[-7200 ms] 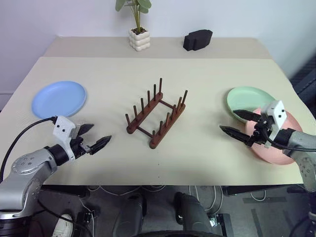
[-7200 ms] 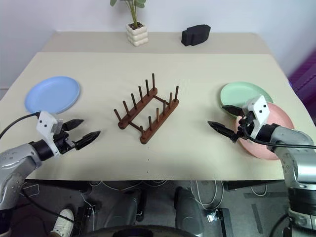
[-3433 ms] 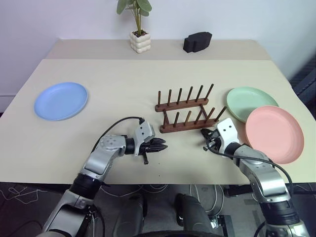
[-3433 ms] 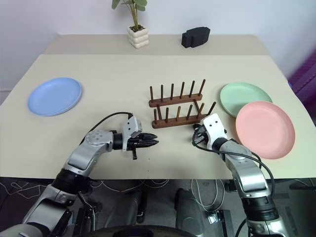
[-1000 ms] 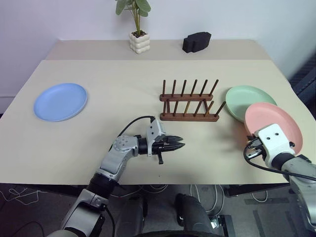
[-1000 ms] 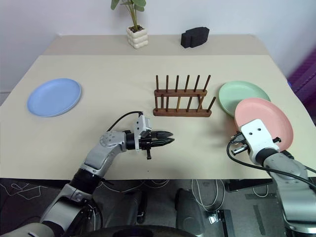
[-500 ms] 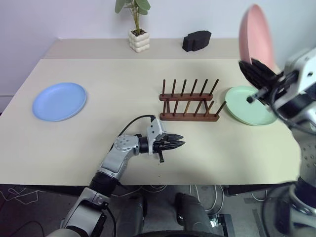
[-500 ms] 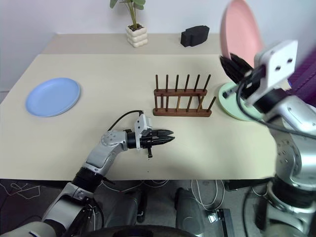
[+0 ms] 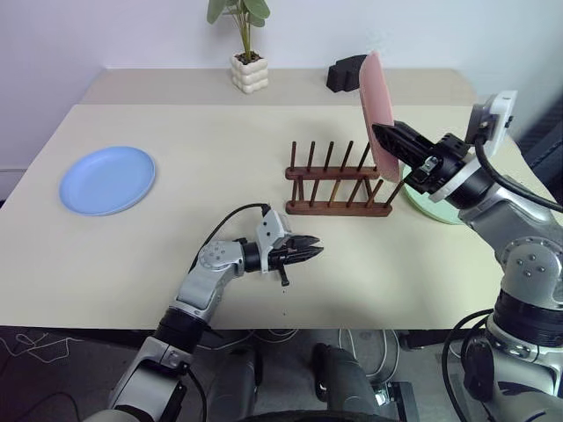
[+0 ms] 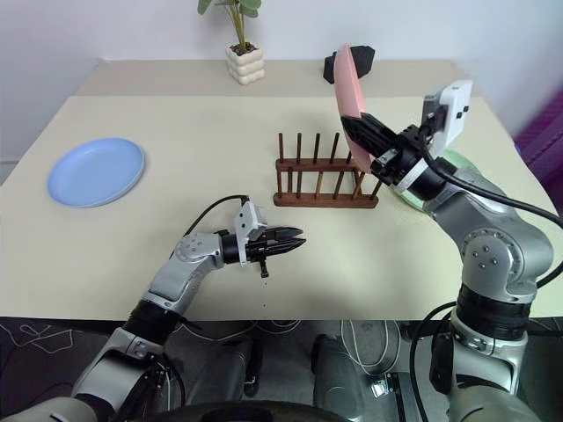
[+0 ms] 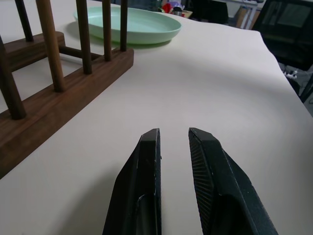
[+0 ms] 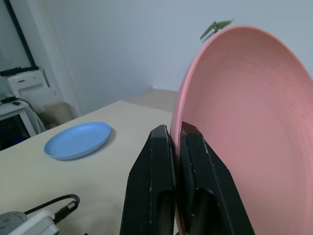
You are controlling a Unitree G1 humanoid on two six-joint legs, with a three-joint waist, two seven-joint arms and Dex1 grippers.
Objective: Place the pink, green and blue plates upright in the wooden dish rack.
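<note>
In the left eye view the right gripper (image 9: 393, 141) is clamped on the lower rim of the pink plate (image 9: 375, 110), which stands on edge in the air above the right end of the wooden dish rack (image 9: 339, 180). The green plate (image 9: 431, 207) lies flat on the table (image 9: 176, 255) just right of the rack, partly hidden by the right arm, and the blue plate (image 9: 107, 178) lies well apart at the left. The left gripper (image 9: 303, 252) rests low over the table in front of the rack, holding nothing.

The right eye view gives the same layout (a potted plant (image 10: 239, 40) and a black object (image 10: 356, 61) sit at the back edge, clear of the work).

The left wrist view shows the left gripper's fingers (image 11: 144, 191) parted by a narrow gap, empty, with the rack's near rail and pegs beside them and the green plate beyond.

The right wrist view shows the black fingers (image 12: 156, 181) pinching only the plate's thin rim. That is my main worry: held so near the edge, the plate could pivot or slip as it comes down. It could also land on a peg top instead of between two pegs and tip the light rack. The green plate lies close enough to be knocked by the arm.
</note>
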